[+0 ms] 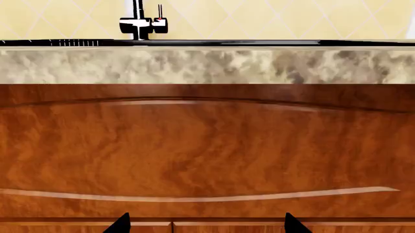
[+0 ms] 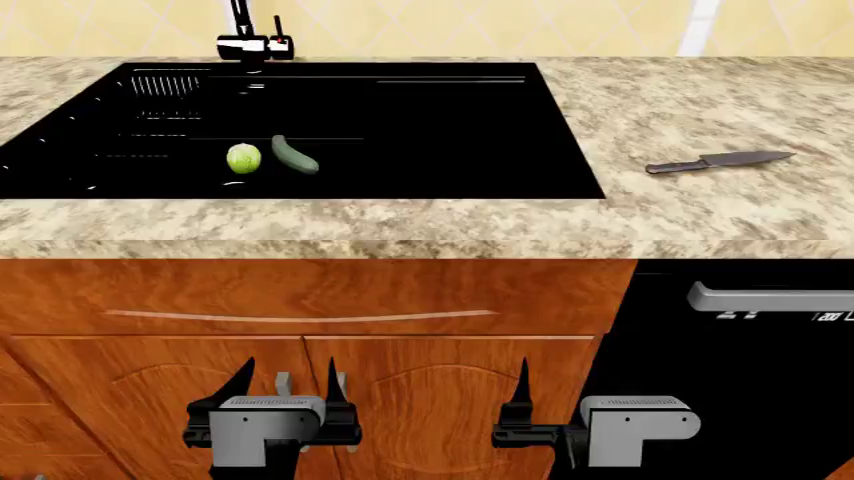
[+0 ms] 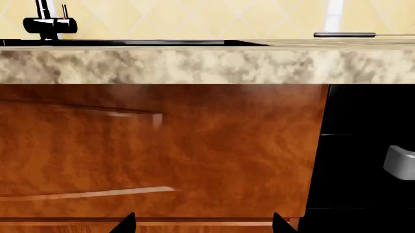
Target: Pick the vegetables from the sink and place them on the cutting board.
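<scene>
In the head view the black sink (image 2: 441, 130) is set into the granite counter. Two vegetables lie on its floor toward the left: a round light-green cabbage (image 2: 243, 158) and, just to its right, a dark-green cucumber (image 2: 295, 155). My left gripper (image 2: 287, 378) and right gripper (image 2: 561, 400) hang low in front of the wooden cabinet doors, well below the counter edge. Both are open and hold nothing; the left wrist view (image 1: 206, 222) and the right wrist view (image 3: 203, 222) show wide-apart fingertips facing the drawer front. The cutting board is out of view.
A black-and-chrome faucet (image 2: 247, 42) stands at the sink's back left. A knife (image 2: 714, 161) lies on the counter (image 2: 694, 110) right of the sink. A black appliance front with a silver handle (image 2: 774, 297) fills the lower right. The counter edge (image 1: 207, 65) overhangs the cabinet.
</scene>
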### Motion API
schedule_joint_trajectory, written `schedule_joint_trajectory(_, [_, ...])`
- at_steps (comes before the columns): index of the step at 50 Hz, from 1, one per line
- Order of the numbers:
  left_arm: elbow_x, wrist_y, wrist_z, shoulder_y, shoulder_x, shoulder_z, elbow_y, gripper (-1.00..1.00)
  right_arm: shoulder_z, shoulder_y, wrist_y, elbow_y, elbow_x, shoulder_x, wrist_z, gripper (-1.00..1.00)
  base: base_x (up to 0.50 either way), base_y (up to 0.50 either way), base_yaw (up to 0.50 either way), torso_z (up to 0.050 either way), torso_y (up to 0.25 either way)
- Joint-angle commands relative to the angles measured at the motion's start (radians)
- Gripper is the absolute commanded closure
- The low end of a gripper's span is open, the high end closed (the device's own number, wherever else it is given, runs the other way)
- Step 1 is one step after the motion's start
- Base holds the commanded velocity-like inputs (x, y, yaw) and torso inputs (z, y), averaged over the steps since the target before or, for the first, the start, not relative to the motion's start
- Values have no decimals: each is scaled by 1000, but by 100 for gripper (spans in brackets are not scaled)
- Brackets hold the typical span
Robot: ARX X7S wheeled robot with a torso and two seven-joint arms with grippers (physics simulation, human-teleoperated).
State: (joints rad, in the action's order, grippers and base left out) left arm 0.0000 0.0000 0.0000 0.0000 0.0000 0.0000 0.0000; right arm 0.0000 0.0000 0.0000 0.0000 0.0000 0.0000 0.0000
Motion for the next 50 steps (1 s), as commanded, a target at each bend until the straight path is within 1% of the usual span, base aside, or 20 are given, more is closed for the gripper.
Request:
schedule_joint_trajectory(1, [-22, -3, -17, -5, -16, 15, -3, -100, -16, 3, -1, 3, 23, 15, 18, -100, 0, 0, 0, 0, 0])
schedule_joint_trajectory(7, [-64, -2, -32, -30, -35, 29, -26, -100, -14, 38, 18, 43, 104, 34, 19, -100, 0, 0, 0, 3, 0])
schedule_joint_trajectory(12, [-110, 16, -19, -14, -48, 34, -5, -100, -25, 41, 15, 48, 119, 43, 24, -100, 0, 0, 0, 44, 0])
schedule_joint_trajectory(16, [-133, 17, -24, -3, -59, 32, 37, -100, -34, 28, 17, 20, 148, 52, 14, -100, 0, 0, 0, 50, 0])
schedule_joint_trajectory(18, [-159, -16, -27, 0, -68, 22, 85, -100, -56, 11, 48, -60, 123, 62, 30, -100, 0, 0, 0, 50, 0])
schedule_joint_trajectory(21, [-190, -120, -52, 6, -89, 12, 261, -100, -62, -5, 150, -226, 138, 82, 40, -100, 0, 0, 0, 50, 0])
schedule_joint_trajectory(24, [-212, -230, -81, -16, -110, 5, 417, -100, -50, 19, 270, -368, 163, 103, 58, -100, 0, 0, 0, 50, 0])
schedule_joint_trajectory(29, [-219, -380, -123, -83, -136, 19, 577, -100, -50, 106, 465, -538, 183, 136, 88, -100, 0, 0, 0, 50, 0])
schedule_joint_trajectory(34, [-235, -552, -164, -195, -154, 30, 693, -100, -55, 207, 669, -699, 194, 165, 120, -100, 0, 0, 0, 50, 0])
schedule_joint_trajectory(37, [-235, -639, -183, -275, -166, 39, 725, -100, -60, 289, 801, -772, 209, 179, 134, -100, 0, 0, 0, 50, 0])
schedule_joint_trajectory(41, [-238, -727, -204, -383, -172, 40, 740, -100, -57, 402, 924, -791, 228, 181, 145, -100, 0, 0, 0, 50, 0])
schedule_joint_trajectory(45, [-246, -793, -219, -471, -172, 39, 733, -100, -50, 486, 972, -754, 249, 173, 140, -100, 0, 0, 0, 50, 0])
schedule_joint_trajectory(50, [-248, -806, -222, -530, -172, 34, 667, -100, -39, 565, 1031, -735, 265, 167, 145, -100, 0, 0, 0, 50, 0])
